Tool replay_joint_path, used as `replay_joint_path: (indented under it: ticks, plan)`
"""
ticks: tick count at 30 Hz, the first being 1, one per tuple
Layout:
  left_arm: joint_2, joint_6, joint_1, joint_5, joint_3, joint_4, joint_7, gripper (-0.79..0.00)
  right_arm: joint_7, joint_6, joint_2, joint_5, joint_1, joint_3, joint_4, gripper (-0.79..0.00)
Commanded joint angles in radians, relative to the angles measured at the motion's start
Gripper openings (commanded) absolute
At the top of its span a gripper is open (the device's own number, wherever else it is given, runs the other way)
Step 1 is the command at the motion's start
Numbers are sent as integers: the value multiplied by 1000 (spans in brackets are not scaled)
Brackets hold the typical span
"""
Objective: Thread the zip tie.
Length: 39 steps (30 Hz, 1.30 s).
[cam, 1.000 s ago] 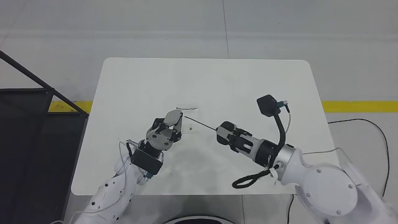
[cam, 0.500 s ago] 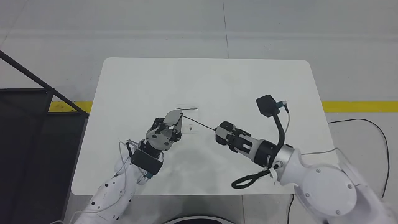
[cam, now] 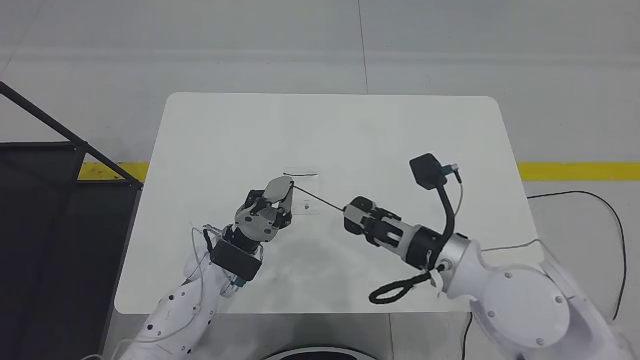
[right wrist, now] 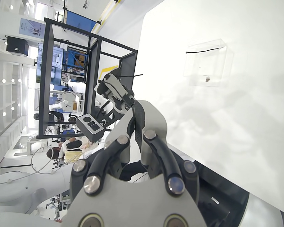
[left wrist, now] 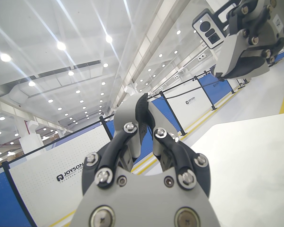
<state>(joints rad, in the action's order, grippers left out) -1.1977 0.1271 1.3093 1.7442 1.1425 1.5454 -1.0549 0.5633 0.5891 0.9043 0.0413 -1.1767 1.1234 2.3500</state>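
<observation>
Since the frame one second earlier, the right gripper [cam: 349, 207] had crept slightly toward 10 o'clock, nearer the left gripper [cam: 286, 191], which had kept its place. The zip tie [cam: 318, 198] hung above the table [cam: 420, 130], spanning the two grippers. Its 10 o'clock end was pinched between the left fingers [left wrist: 126, 115] and its 4 o'clock end between the pressed-together right fingers [right wrist: 153, 119]. At 2 o'clock of the left gripper stood a clear box [right wrist: 203, 67] with a second tie [right wrist: 204, 50] along its upper edge.

Zip tie [cam: 320, 197] between left gripper [cam: 286, 192], right gripper [cam: 349, 207].
</observation>
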Motion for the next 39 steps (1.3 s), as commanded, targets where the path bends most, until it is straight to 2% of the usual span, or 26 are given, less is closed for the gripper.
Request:
replay_joint_path:
  ticks: [1, 39]
  plan:
    - [0, 0, 0, 0, 0, 0, 0, -785, -3, -2, 2, 0, -2, 0, 0, -785]
    - [0, 0, 0, 0, 0, 0, 0, -785, 18, -48, 20, -21, -59, 40, 0, -785]
